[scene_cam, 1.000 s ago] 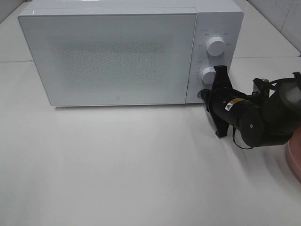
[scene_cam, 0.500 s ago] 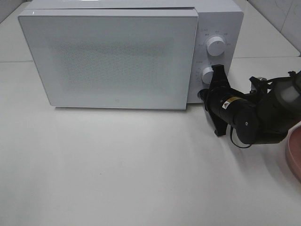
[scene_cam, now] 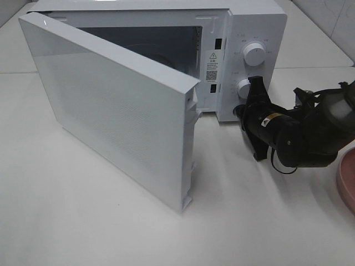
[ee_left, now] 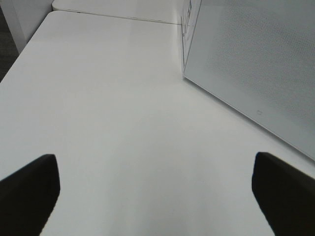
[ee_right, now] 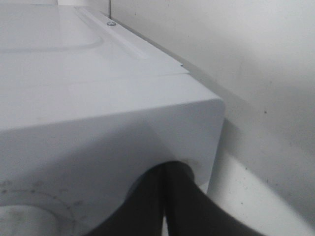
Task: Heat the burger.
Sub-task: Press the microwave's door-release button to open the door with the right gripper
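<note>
The burger is out of view. The white microwave [scene_cam: 249, 22] stands at the back with its door [scene_cam: 116, 111] swung wide open, showing the dark cavity [scene_cam: 161, 50]. My right gripper [scene_cam: 241, 112] is shut, with its tips against the lower edge of the control panel below the two knobs [scene_cam: 244, 87]. The right wrist view shows the shut gripper [ee_right: 165, 182] pressed to the microwave's white casing [ee_right: 98, 98]. My left gripper [ee_left: 157, 196] is open over bare table, with nothing between its fingers [ee_left: 27, 191], and the door [ee_left: 256, 64] is ahead of it.
A round pink plate [scene_cam: 346, 177] shows partly at the right edge, in front of my right arm. The open door reaches far out over the white table [scene_cam: 83, 221] towards the front left. A tiled wall rises at the back right.
The microwave door, shut a second ago, has sprung open and swung out to the front left. My right gripper has stayed at the control panel.
</note>
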You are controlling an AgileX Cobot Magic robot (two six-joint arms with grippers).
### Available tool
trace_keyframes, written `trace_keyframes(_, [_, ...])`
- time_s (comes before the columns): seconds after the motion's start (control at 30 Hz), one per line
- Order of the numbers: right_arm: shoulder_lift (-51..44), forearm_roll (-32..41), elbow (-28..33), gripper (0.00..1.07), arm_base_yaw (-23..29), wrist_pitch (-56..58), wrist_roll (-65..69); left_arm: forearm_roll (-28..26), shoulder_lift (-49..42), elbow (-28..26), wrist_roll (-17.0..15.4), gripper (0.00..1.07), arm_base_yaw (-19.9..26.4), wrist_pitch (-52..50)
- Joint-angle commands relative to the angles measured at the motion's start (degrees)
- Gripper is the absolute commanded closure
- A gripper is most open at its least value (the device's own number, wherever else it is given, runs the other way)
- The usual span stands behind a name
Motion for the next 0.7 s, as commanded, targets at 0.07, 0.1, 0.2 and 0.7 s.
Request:
trace_keyframes(0.07, [-1.3, 5.7, -5.8, 1.07, -2.6, -18.9, -1.6, -0.3, -0.8, 0.1, -0.2, 0.09, -0.3, -0.6])
trace_keyframes(0.1, [-1.3, 5.7, -5.8, 1.07, -2.6, -18.9, -1.6, -0.3, -0.8, 0.1, -0.2, 0.09, -0.3, -0.6])
trace_keyframes(0.2, [-1.4, 5.0, -5.8, 1.07, -2.5, -17.1, -1.6, -0.3, -0.8, 0.1, -0.2, 0.09, -0.3, -0.6])
trace_keyframes(0.7, [-1.5, 2.9, 1.5, 1.07, 1.9, -14.6, 4.1, -0.3, -0.8, 0.1, -0.2, 0.09, -0.3, -0.6])
